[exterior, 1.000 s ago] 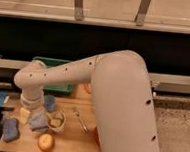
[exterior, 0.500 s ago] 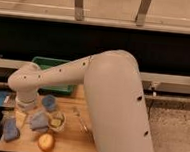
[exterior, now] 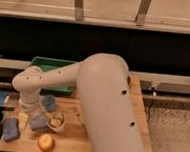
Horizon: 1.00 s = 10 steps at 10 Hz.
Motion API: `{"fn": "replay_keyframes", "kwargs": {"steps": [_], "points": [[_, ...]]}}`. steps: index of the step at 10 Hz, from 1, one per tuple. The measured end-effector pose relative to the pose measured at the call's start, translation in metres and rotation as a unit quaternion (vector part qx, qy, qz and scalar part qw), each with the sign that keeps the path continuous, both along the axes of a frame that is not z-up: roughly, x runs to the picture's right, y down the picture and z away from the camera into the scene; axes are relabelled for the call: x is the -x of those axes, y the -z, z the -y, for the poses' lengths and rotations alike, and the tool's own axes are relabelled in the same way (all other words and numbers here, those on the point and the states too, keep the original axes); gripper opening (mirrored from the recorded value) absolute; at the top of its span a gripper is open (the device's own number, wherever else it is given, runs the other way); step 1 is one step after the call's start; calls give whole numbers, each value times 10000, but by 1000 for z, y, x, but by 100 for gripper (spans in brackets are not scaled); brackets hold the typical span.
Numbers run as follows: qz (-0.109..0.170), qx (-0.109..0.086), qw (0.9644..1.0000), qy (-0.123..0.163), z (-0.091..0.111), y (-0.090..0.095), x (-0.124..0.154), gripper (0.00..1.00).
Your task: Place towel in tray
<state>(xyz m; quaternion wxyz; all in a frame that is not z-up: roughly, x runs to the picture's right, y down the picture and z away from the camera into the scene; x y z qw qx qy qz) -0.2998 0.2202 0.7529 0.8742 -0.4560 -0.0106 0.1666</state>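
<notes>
A green tray (exterior: pixel 49 65) stands at the back left of the wooden table (exterior: pixel 110 142), partly hidden by my white arm. A crumpled grey-blue cloth (exterior: pixel 38 121), which looks like the towel, lies on the table in front of the tray. My gripper (exterior: pixel 31 111) hangs from the end of the arm right above and against the cloth's left side. The arm's wrist leaves most of the gripper in view. I cannot tell whether it is touching the cloth.
A blue folded pad (exterior: pixel 11 129) lies at the front left. An orange fruit (exterior: pixel 46 142) lies at the front edge. A small bowl (exterior: pixel 57 122) holds something yellow beside the cloth. A blue-grey cup (exterior: pixel 49 102) stands behind it. My arm fills the table's middle and right.
My arm has moved a little lower, with the gripper still over the grey-blue cloth. The objects on the table have stayed in place.
</notes>
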Motion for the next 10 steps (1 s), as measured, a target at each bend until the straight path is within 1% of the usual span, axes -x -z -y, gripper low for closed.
{"fn": "replay_keyframes", "kwargs": {"steps": [1, 3, 9, 10], "points": [[-128, 77, 9998, 149, -6, -5, 1, 80], [-285, 125, 9989, 361, -11, -6, 5, 80], [-368, 119, 9986, 361, -10, -7, 3, 80], [-404, 153, 9985, 344, -13, -9, 0, 80]]}}
